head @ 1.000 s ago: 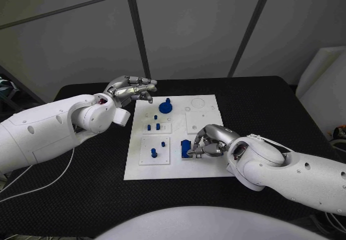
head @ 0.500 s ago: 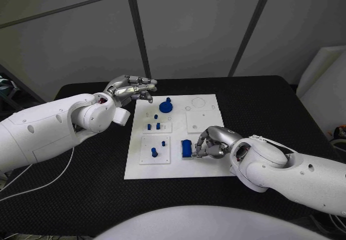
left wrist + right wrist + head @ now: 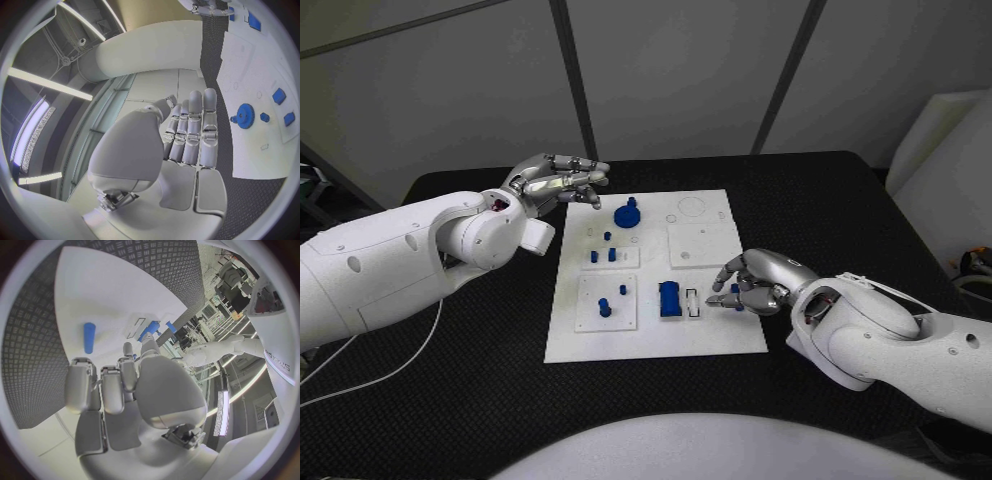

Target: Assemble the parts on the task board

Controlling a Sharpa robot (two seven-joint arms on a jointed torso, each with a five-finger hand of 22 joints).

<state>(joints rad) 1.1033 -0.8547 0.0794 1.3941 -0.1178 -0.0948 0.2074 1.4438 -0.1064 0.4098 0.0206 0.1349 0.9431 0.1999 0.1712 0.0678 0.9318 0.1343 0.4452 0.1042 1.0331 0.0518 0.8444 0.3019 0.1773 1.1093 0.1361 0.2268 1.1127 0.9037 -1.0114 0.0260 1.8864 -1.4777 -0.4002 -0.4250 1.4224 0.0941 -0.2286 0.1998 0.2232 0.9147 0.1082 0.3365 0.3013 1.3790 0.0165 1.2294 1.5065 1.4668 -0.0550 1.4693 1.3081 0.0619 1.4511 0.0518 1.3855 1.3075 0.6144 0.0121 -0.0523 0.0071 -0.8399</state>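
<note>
Now the task board (image 3: 711, 335) lies flat in the middle of the black worktop (image 3: 848, 200). The right robot hand (image 3: 759, 285) hovers over the board's right edge, fingers loosely spread, holding nothing, just right of a blue block (image 3: 671, 298) standing on the board. The left robot hand (image 3: 560, 184) hangs off the board's far left corner, fingers held nearly straight on nothing, near the blue gear (image 3: 627, 213). Small blue pegs (image 3: 604, 304) stand left of the block.
</note>
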